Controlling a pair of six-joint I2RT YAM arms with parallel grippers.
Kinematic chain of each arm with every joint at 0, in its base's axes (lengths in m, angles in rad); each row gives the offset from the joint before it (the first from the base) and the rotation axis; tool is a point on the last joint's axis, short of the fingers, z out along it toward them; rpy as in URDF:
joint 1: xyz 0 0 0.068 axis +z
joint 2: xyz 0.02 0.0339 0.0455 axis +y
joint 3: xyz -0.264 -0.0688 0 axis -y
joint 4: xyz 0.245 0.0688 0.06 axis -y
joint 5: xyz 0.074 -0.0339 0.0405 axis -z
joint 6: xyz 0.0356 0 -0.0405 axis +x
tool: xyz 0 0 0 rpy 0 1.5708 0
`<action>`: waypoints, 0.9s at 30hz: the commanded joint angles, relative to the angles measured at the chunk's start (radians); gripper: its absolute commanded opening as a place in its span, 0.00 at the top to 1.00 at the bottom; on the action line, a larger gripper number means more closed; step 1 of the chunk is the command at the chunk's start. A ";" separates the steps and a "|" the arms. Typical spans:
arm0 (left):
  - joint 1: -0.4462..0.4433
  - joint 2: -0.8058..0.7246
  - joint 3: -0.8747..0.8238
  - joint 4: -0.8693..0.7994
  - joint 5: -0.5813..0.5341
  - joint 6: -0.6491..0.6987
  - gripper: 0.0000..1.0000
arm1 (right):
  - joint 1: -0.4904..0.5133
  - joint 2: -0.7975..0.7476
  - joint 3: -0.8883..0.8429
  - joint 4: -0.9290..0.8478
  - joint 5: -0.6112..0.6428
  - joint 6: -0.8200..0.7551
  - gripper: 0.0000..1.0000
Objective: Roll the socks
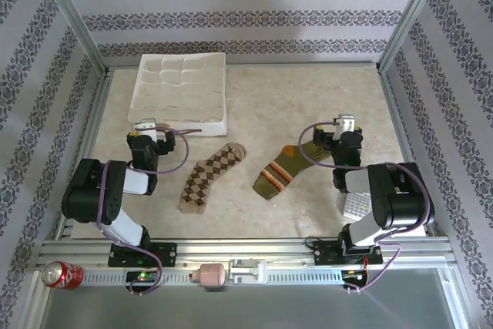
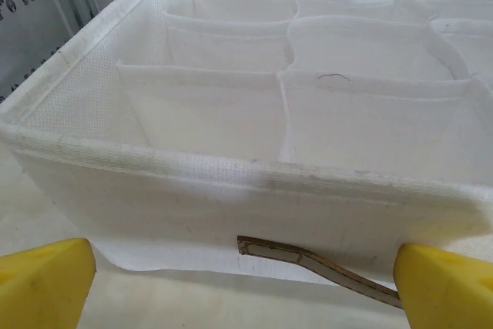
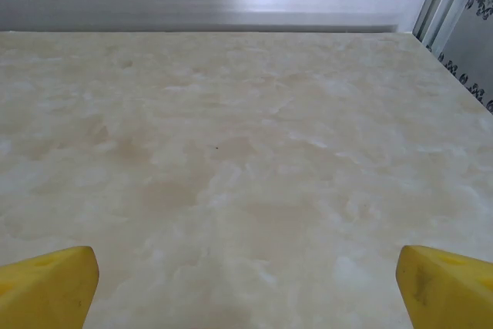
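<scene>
Mid-table, lying flat: argyle sock (image 1: 204, 179) on the left, olive-green sock (image 1: 281, 171) on the right, apart. Light, limp fabric, probably bunches if pushed; pinch toe end to start roll. Jaws gape, empty: left gripper (image 2: 246, 287), right gripper (image 3: 246, 287).

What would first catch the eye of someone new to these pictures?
Two patterned socks lie flat at centre: a brown argyle sock on the left, an olive sock with orange stripes on the right. A white compartment organizer stands at the far left, a red can lies at the near left corner.
</scene>
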 commanded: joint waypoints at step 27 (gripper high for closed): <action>-0.021 -0.087 -0.025 -0.003 -0.036 0.019 0.01 | 0.035 -0.071 -0.026 0.031 0.053 -0.013 0.02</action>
